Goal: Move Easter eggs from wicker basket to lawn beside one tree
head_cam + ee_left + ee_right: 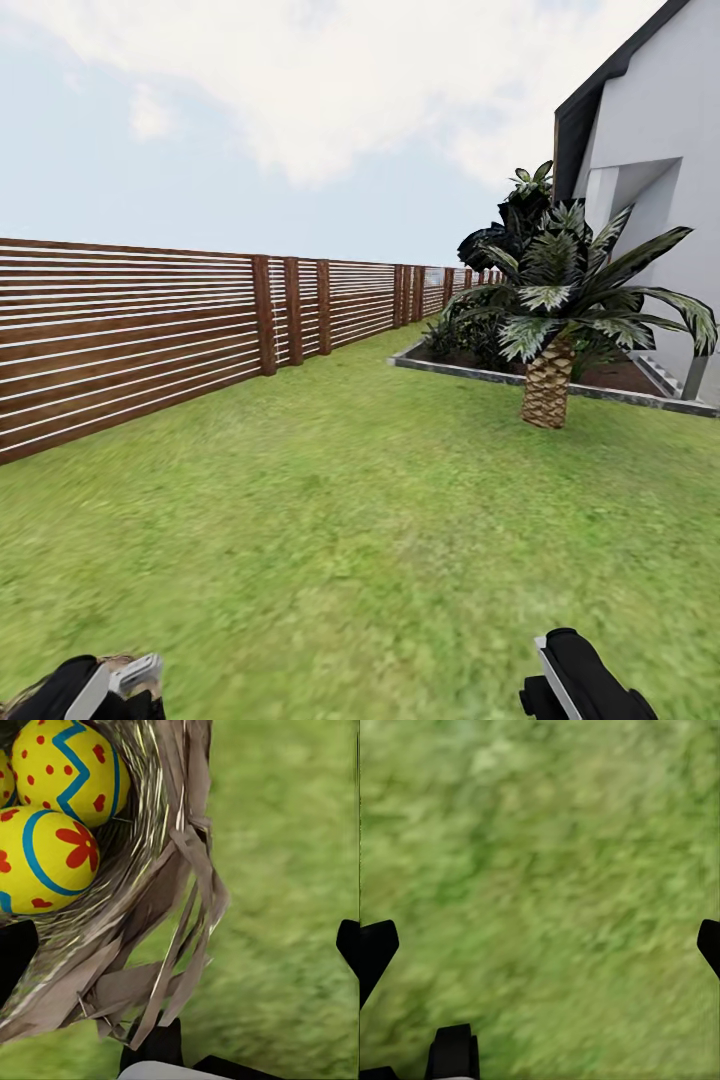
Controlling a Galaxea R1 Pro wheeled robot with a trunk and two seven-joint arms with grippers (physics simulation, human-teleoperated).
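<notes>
From the head camera, the lawn [360, 520] is seen running out to a slatted fence [130, 335] on the left, with a palm [560, 310] just in front of a stone-edged bed [560, 385] before a white house [650, 170] on the right. The left gripper [120, 685] and right gripper [560, 680] are glimpsed low at the bottom edge, a scrap of wicker beside the left one. At the left wrist, the basket [142, 945] is seen close up, its rim lying between the widely parted dark fingertips [15, 952]; two eggs [45, 859] are nestled inside, touching, with a sliver of a third at the edge. The rim is not actually pinched. At the right wrist, blurred grass [540, 870] is seen between spread fingertips [375, 949], nothing held.
</notes>
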